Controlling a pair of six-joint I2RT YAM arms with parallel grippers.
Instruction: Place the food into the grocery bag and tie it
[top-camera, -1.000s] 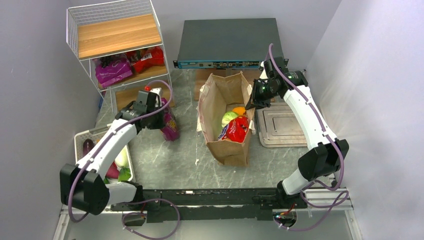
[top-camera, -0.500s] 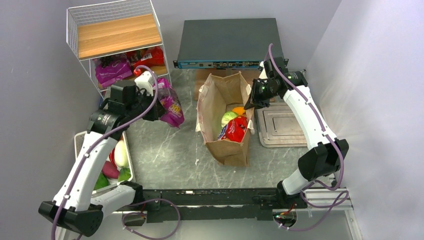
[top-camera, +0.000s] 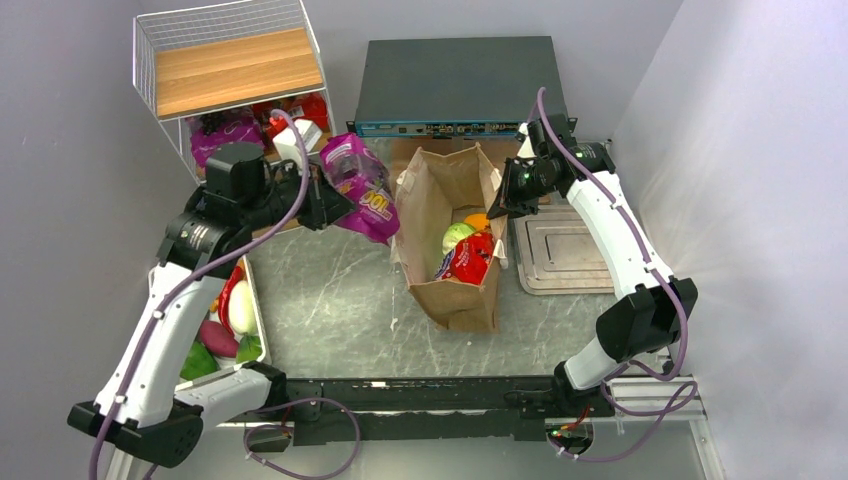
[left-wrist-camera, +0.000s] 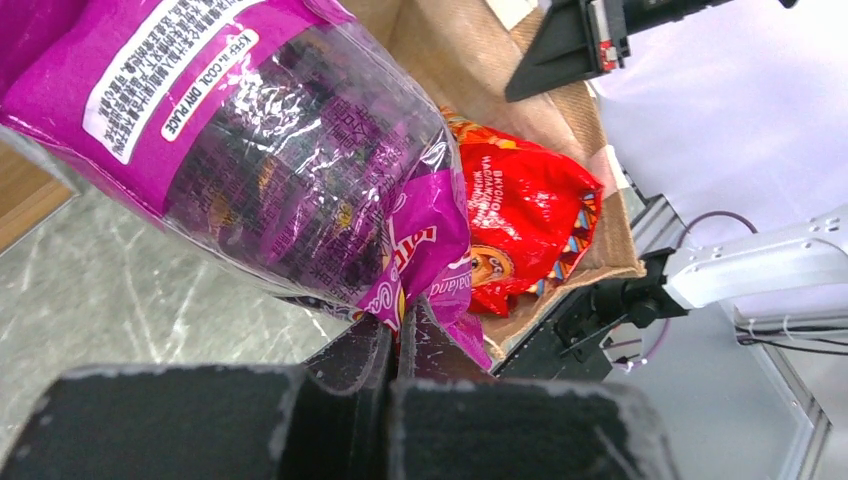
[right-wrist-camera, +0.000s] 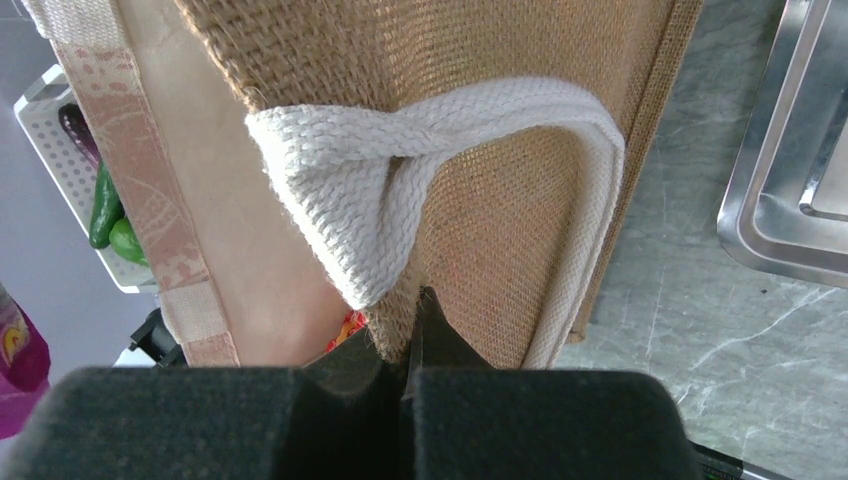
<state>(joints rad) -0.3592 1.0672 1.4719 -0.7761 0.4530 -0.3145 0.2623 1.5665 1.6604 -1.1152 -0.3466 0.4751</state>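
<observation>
Now: glossy purple snack packet (top-camera: 362, 190) aloft beside tan woven jute grocery bag (top-camera: 465, 300)!
Left gripper (left-wrist-camera: 397, 322) pinches its edge; right gripper (right-wrist-camera: 410, 312) pinches the bag's rim.

the grey marbled table (top-camera: 330, 300) carries the grocery bag (top-camera: 465, 300) standing open mid-table, a steel tray (top-camera: 560, 250) just beside it on the right, a white basket (top-camera: 260, 320) at the left edge, a wire rack (top-camera: 230, 70) far left, and a flat dark box (top-camera: 455, 80) at the back.
</observation>
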